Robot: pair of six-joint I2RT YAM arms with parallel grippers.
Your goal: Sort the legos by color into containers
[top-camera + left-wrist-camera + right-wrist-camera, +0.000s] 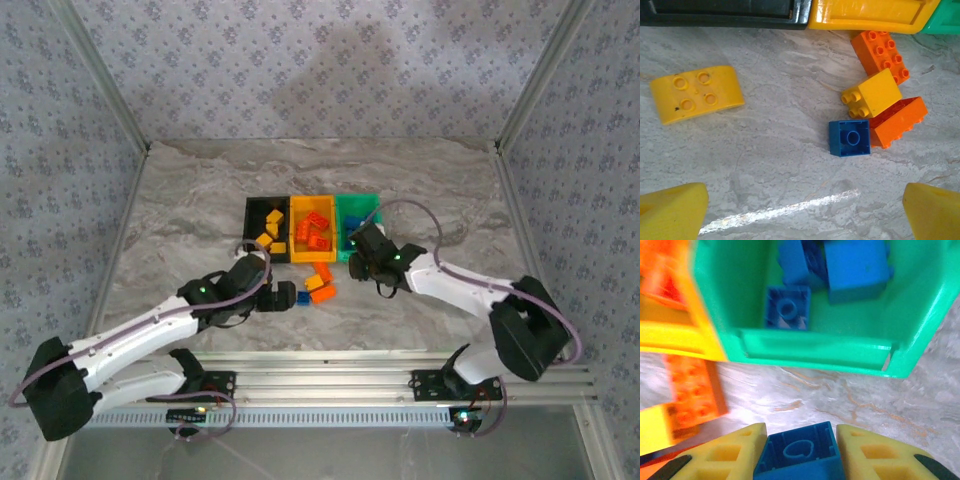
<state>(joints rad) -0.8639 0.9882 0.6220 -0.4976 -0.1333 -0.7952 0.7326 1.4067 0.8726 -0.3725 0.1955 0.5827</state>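
Observation:
My right gripper (801,440) is shut on a blue lego (800,452), hollow underside up, with a yellow finger against each side. It hangs just short of the green container (815,347), which holds several blue legos (787,307). My left gripper (805,210) stands wide open over bare table. Ahead of it lie a blue lego (850,138), a yellow lego (874,94), two orange legos (881,54) and a flat yellow piece (697,93). From above, the black container (262,215), the yellow-orange container (312,235) and the green container (358,215) form a row.
Yellow legos lie in the black bin and orange ones in the middle bin. An orange lego (692,390) lies on the table to the left of my right gripper. The marble table (200,200) is walled by patterned panels, and a metal rail (330,370) runs along its near edge.

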